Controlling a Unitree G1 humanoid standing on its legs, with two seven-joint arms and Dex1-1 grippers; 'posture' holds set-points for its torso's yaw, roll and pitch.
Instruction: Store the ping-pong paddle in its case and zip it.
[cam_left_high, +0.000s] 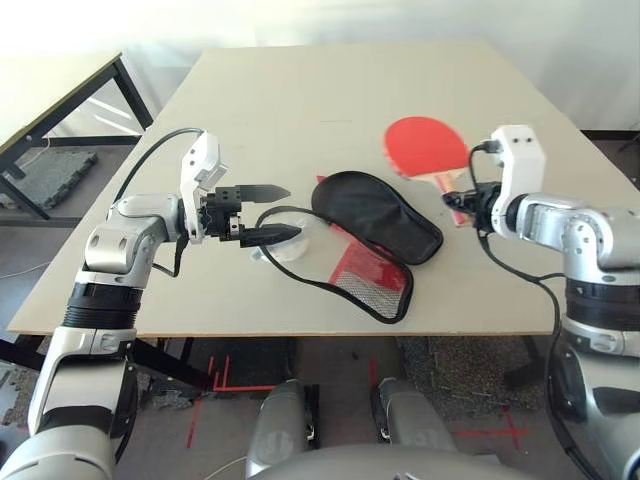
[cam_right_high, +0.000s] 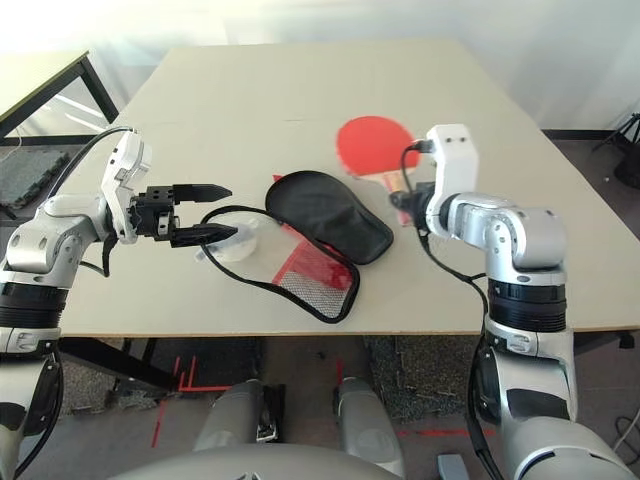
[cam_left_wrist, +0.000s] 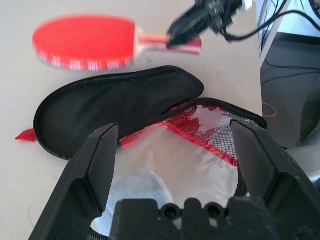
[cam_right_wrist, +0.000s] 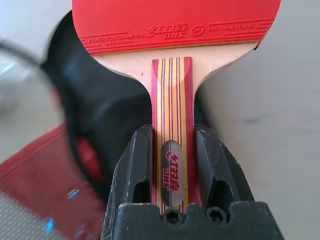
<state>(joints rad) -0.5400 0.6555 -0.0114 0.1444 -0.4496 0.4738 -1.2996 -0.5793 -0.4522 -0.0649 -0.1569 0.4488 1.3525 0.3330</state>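
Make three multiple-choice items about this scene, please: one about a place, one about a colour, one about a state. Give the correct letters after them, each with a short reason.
1. Where does the right gripper hold the ping-pong paddle?
A. at the handle
B. at the rim of the red blade
C. nowhere, the paddle lies free

2. What colour is the upper flap of the case?
A. white
B. black
C. green

3. In what state is the left gripper?
A. shut on the case's zipper
B. shut on the paddle
C. open, holding nothing

Answers:
1. A: in the right wrist view the two fingers sit on either side of the striped handle.
2. B: the head views show a black flap laid open beside the red mesh side.
3. C: in the left wrist view its fingers stand wide apart, with the open case beyond them.
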